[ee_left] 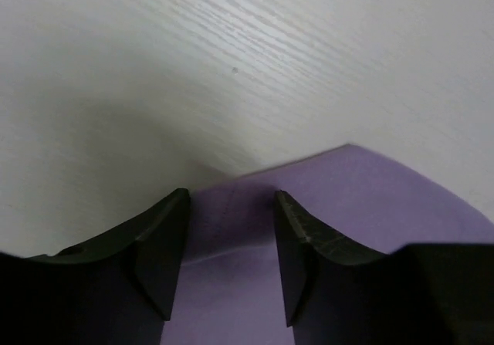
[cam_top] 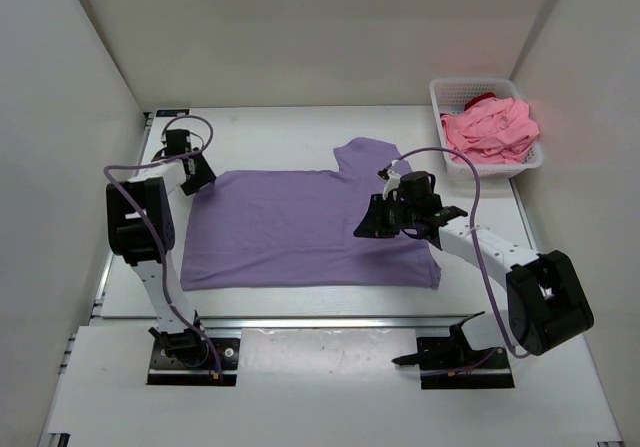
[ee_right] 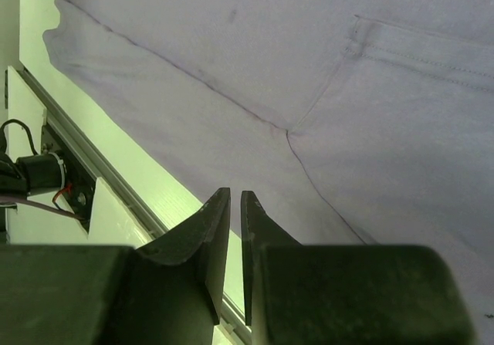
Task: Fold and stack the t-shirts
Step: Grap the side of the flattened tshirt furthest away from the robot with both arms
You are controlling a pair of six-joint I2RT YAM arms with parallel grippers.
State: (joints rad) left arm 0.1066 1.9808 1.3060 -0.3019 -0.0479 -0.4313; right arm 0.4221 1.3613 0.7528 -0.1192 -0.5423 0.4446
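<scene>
Overhead, the lavender t-shirt (cam_top: 300, 232) lies spread flat on the middle of the table (cam_top: 270, 132), with one sleeve pointing to the far side. The left gripper (cam_top: 203, 179) sits at the shirt's far left corner. The right gripper (cam_top: 366, 229) hangs over the right part of the same shirt, near its near hem. A white basket (cam_top: 445, 97) stands at the far right corner of the table, well apart from the spread shirt. It holds the crumpled pink t-shirt (cam_top: 495, 132), and a small patch of the dark red t-shirt (cam_top: 487, 98) shows behind it.

From the left wrist view, the two black fingers (ee_left: 162, 245) stand apart with the jaws open. A rounded corner of lavender cloth lies on the white table in the gap between them. Neither finger pinches the cloth.

From the right wrist view, the fingers (ee_right: 210, 237) are drawn nearly together, leaving only a thin slit. Nothing is seen between them. They are above the lavender cloth beside its near edge, where a sleeve seam and a stitched hem are visible. The table's near edge runs just beside the cloth.
</scene>
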